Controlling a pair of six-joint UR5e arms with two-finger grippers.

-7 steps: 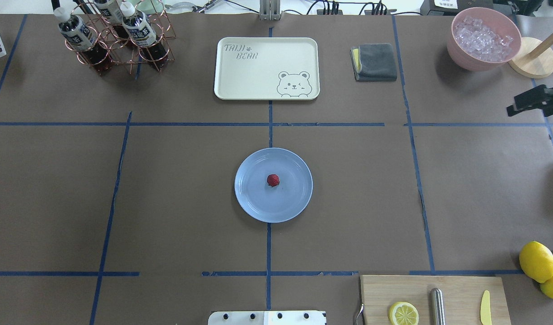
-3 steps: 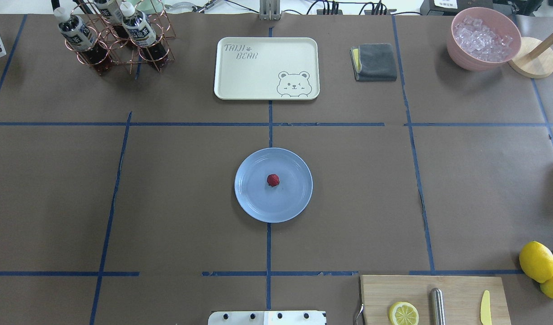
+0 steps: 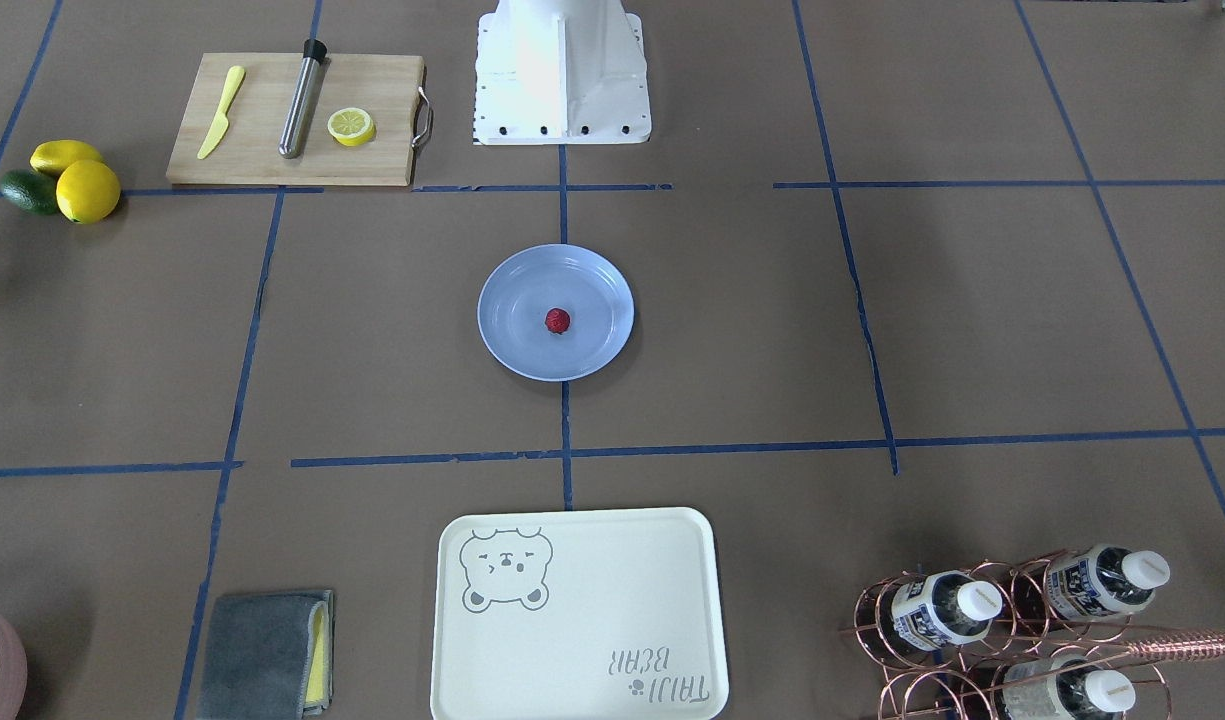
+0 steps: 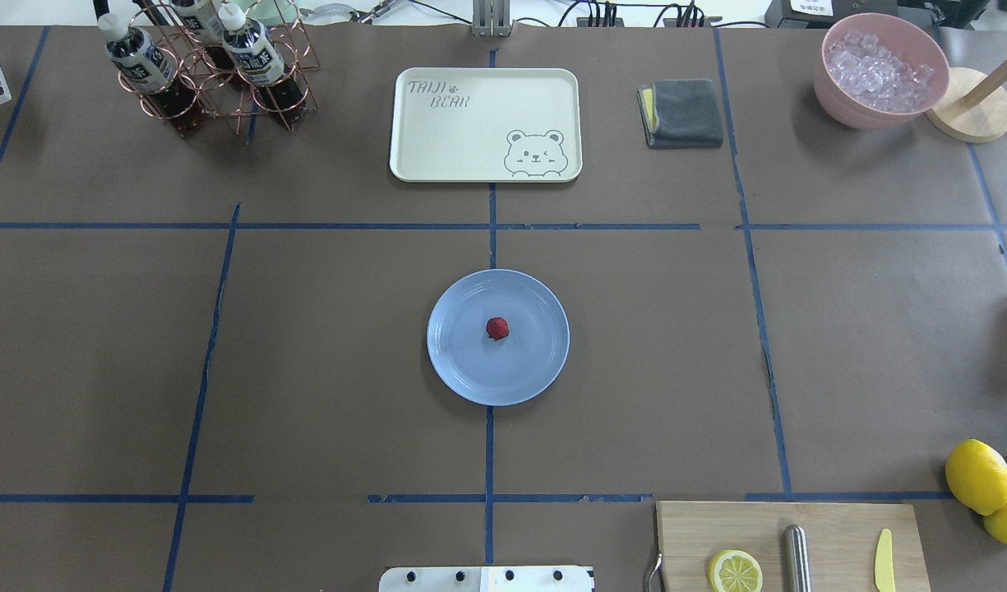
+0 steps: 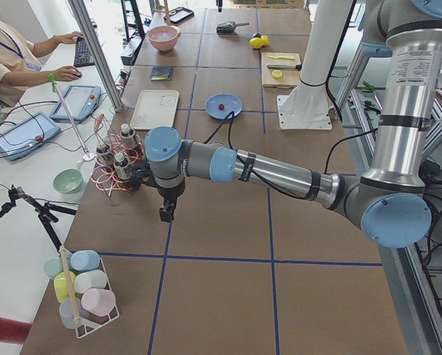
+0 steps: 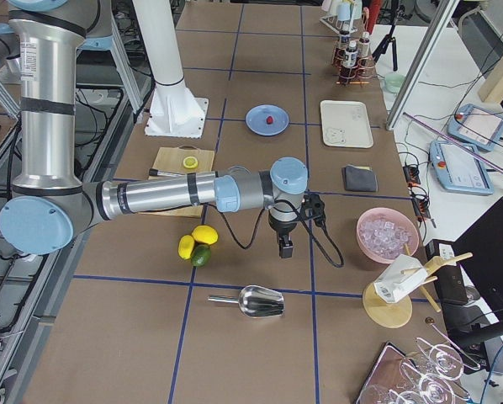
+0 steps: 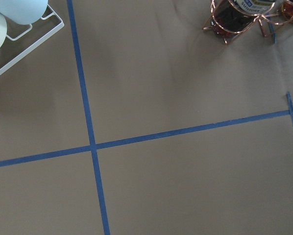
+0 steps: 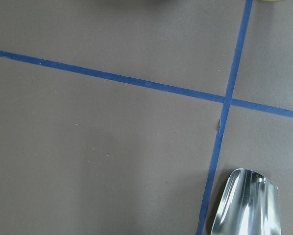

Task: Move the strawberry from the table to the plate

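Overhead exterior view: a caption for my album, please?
A strawberry sits on a light-blue plate on the blue-taped table.

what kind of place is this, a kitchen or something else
Most likely a robotics lab, not a kitchen: a left arm and right arm extend over a table gridded in blue tape, and a person works at a keyboard beside it.

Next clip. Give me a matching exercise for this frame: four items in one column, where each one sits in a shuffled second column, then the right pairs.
Items
1. strawberry
2. lemon half
3. grey cloth
4. ice cubes

Places
A. in the pink bowl
B. on the blue plate
C. directly on the table, near the cream tray
D. on the wooden cutting board

Pairs: 1-B, 2-D, 3-C, 4-A
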